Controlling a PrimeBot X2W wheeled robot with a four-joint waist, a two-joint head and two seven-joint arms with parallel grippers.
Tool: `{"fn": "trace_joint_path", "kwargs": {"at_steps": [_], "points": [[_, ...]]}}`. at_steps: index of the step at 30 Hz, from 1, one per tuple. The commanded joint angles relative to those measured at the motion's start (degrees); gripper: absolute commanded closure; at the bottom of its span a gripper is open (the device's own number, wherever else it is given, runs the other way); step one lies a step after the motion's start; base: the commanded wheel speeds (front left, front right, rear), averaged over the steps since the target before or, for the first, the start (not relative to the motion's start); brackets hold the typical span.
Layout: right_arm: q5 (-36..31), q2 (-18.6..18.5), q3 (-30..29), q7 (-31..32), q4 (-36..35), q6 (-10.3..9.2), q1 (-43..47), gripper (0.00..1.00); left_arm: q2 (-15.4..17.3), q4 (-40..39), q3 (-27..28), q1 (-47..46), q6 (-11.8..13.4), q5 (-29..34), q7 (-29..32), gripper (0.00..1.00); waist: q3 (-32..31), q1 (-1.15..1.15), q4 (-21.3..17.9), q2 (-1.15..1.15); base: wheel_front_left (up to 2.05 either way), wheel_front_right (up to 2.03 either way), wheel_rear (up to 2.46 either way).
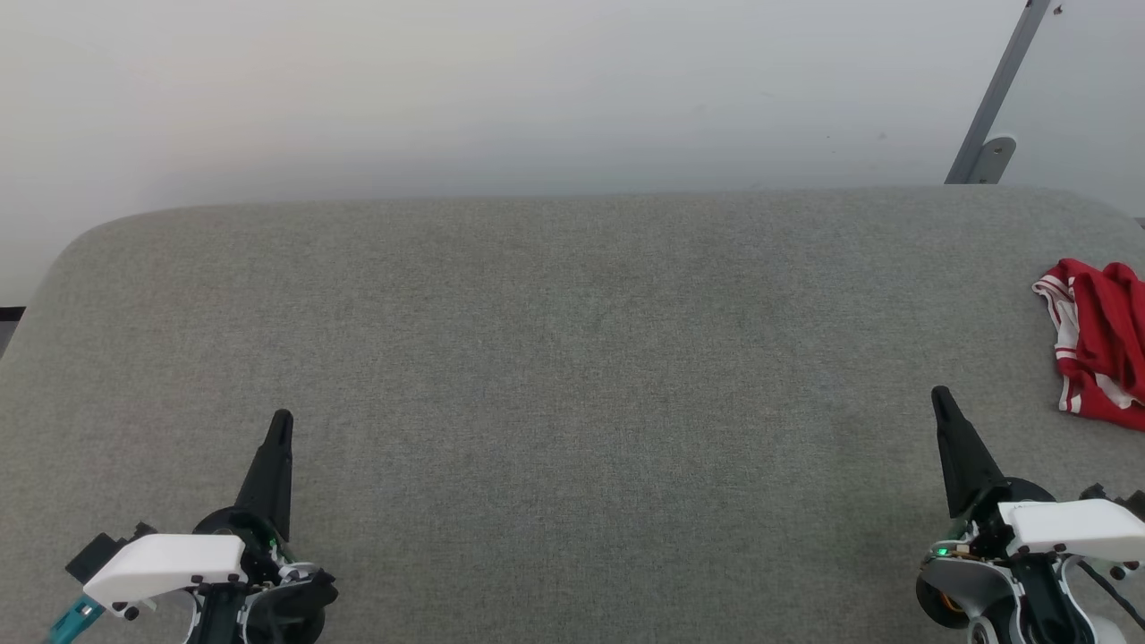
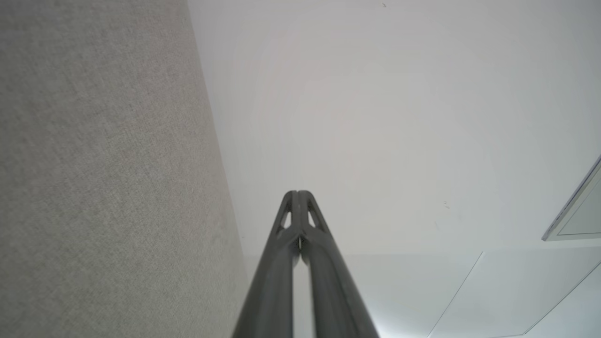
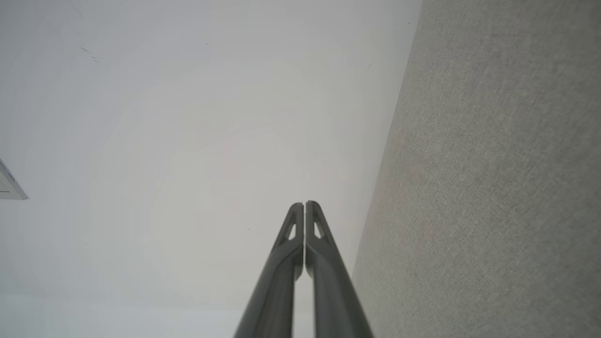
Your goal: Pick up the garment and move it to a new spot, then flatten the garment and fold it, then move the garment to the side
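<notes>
The garment (image 1: 1102,344), bright red with white-and-red striped trim, lies crumpled at the right edge of the grey fabric table (image 1: 572,376) in the head view, partly cut off by the frame. My right gripper (image 1: 939,397) stands at the lower right, shut and empty, its tip a short way to the left of the garment and nearer to me. At the lower left my left gripper (image 1: 282,419) is shut and empty too, far from the garment. In the wrist views both grippers, left (image 2: 297,193) and right (image 3: 304,204), have their fingers pressed together.
A pale wall (image 1: 501,89) rises behind the table's far edge. A grey metal bar (image 1: 997,98) with a bracket leans against the wall at the upper right. The table's rounded far-left corner (image 1: 80,241) drops to a dark floor strip.
</notes>
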Motion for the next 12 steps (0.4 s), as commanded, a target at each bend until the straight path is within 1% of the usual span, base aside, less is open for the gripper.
{"fn": "trace_joint_path", "kwargs": {"at_steps": [1,12], "points": [[0.1,0.1,0.0,0.1,0.0,-0.02,-0.3,1.0,0.0,0.0,0.2,-0.7,-0.3,0.2,0.2,1.0,0.0,0.0,0.0,0.0,0.0,0.0,0.0],[0.1,0.1,0.0,0.1,0.0,-0.02,-0.3,1.0,-0.1,0.0,0.2,-0.7,-0.3,0.2,0.2,1.0,0.0,0.0,0.0,0.0,0.0,0.0,0.0]]}}
